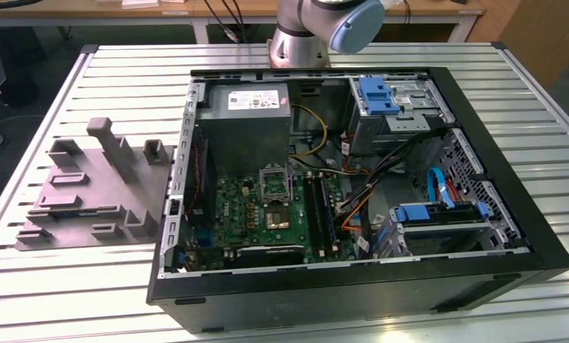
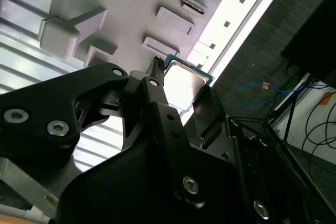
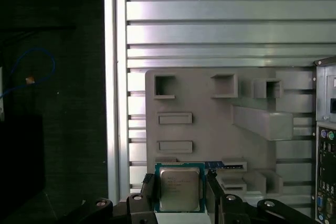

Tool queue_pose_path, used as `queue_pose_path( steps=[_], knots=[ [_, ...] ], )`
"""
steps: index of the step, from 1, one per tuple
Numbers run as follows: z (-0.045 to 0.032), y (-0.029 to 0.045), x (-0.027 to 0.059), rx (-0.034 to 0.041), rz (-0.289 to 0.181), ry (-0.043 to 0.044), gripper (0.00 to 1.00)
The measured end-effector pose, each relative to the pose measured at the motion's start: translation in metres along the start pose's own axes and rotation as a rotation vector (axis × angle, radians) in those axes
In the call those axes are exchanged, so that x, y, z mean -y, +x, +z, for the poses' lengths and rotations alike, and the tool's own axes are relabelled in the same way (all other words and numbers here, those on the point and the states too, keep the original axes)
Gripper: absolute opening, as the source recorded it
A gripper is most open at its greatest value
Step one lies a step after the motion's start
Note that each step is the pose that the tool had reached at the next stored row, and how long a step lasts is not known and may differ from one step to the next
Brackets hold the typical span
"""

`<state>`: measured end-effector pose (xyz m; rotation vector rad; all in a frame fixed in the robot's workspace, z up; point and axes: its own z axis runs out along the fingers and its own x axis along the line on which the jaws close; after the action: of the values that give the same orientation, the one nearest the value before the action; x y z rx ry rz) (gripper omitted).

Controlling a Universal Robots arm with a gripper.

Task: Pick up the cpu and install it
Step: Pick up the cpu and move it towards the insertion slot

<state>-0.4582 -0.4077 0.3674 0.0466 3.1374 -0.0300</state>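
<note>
The cpu is a small flat square chip with a silvery metal top and a green rim. It sits between my gripper's two black fingers, which press on its opposite edges. In both wrist views it hangs over the grey moulded fixture, near the fixture's edge. The second wrist view shows the cpu bright and tilted, clamped by my gripper. In the exterior view the metal-framed socket lies on the green motherboard inside the open computer case.
The grey fixture with upright blocks lies on the slatted metal table at the exterior view's left of the case. A dark chip with a grey centre sits below the socket. Cables, drive bays and a power supply crowd the case.
</note>
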Motion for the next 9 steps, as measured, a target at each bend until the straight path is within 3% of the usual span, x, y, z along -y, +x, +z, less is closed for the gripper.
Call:
queue_pose_path(
  steps=[9],
  knots=[
    [-0.0037, 0.0000, 0.0000, 0.0000, 0.000, 0.0000, 0.47]
  ],
)
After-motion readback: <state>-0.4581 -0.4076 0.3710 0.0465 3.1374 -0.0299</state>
